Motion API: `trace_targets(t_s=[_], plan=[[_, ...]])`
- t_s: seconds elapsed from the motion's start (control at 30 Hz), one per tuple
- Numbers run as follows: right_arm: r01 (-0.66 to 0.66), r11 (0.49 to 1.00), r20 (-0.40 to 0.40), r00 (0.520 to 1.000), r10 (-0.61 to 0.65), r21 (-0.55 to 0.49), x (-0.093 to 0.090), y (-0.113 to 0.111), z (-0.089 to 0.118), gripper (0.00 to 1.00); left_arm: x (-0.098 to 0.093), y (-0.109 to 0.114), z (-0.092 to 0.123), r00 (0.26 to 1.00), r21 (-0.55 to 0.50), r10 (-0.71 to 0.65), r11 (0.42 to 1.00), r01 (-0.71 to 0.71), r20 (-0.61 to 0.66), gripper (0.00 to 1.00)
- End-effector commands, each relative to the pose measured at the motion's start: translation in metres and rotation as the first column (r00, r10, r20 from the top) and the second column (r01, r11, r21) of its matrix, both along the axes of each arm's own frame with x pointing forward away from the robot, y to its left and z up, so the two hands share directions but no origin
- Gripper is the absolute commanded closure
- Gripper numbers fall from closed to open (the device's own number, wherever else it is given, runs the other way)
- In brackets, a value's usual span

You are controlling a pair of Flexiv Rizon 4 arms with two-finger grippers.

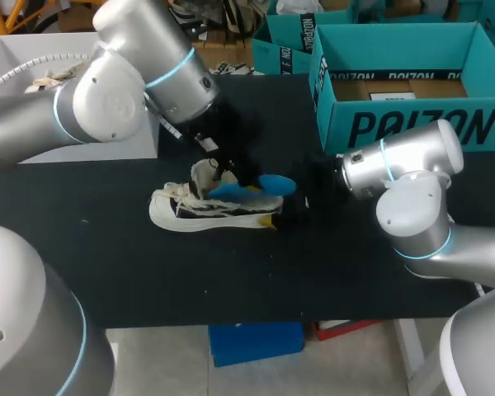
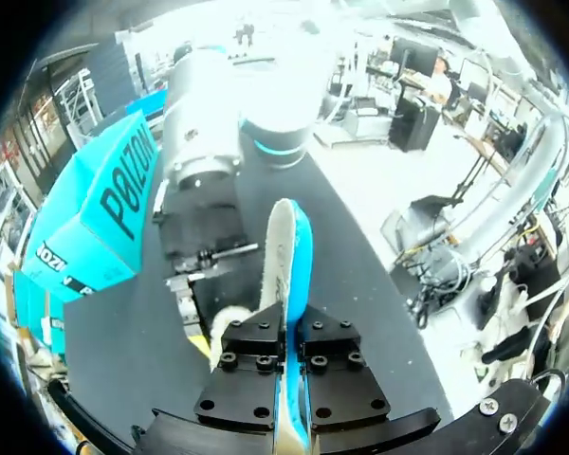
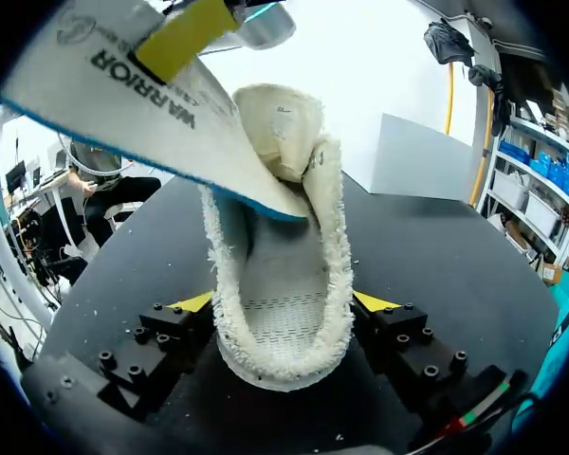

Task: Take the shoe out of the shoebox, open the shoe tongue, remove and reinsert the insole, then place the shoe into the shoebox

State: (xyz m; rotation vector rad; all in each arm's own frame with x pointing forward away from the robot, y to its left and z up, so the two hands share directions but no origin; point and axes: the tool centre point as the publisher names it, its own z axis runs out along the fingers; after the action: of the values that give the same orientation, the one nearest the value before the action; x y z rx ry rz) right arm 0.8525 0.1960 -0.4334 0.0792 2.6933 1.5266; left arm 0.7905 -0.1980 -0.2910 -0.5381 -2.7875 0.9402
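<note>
A cream canvas shoe [image 1: 200, 208] stands on its sole in the middle of the black table, toe toward my left. My right gripper [image 1: 301, 202] holds it at the heel. In the right wrist view the fuzzy heel opening [image 3: 283, 313] sits between the two yellow tips, which press on both sides. The insole [image 1: 262, 186], white on top with a blue underside, sticks up out of the shoe. My left gripper [image 2: 286, 346] is shut on the insole [image 2: 286, 265], which runs edge-on between its black fingers. One yellow fingertip [image 3: 184, 34] of that gripper shows on the insole [image 3: 142, 95].
The open teal shoebox [image 1: 412, 125] stands at the back right of the table, just behind my right arm, and it [image 2: 90, 223] shows in the left wrist view too. A second teal box [image 1: 282, 48] lies behind it. Bare black table lies in front of the shoe.
</note>
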Motion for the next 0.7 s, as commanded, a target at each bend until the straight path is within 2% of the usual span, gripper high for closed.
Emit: trace_targets(t_s=[0.03,0.2,0.37,0.53,0.7], plan=[[0.001,1.0,0.0,1.0,-0.001,-0.002,0.002,0.0,-0.004,1.0,-0.001,0.007,0.032,0.99,-0.16,-0.107,0.983,0.092,-0.091,1.0],[0.001,1.0,0.0,1.0,-0.001,-0.002,0.002,0.0,-0.004,1.0,-0.009,0.0,0.066,0.972,-0.309,-0.193,0.94,0.144,-0.136,1.0],[0.001,1.0,0.0,1.0,-0.001,-0.002,0.002,0.0,-0.004,1.0,-0.014,-0.007,0.089,0.933,-0.455,-0.308,0.869,0.196,-0.187,1.0],[0.001,1.0,0.0,1.0,-0.001,-0.002,0.002,0.0,-0.004,1.0,-0.017,-0.015,0.096,0.868,-0.571,-0.433,0.787,0.232,-0.243,1.0],[0.001,1.0,0.0,1.0,-0.001,-0.002,0.002,0.0,-0.004,1.0,-0.017,-0.015,0.096,0.868,-0.571,-0.433,0.787,0.232,-0.243,1.0]])
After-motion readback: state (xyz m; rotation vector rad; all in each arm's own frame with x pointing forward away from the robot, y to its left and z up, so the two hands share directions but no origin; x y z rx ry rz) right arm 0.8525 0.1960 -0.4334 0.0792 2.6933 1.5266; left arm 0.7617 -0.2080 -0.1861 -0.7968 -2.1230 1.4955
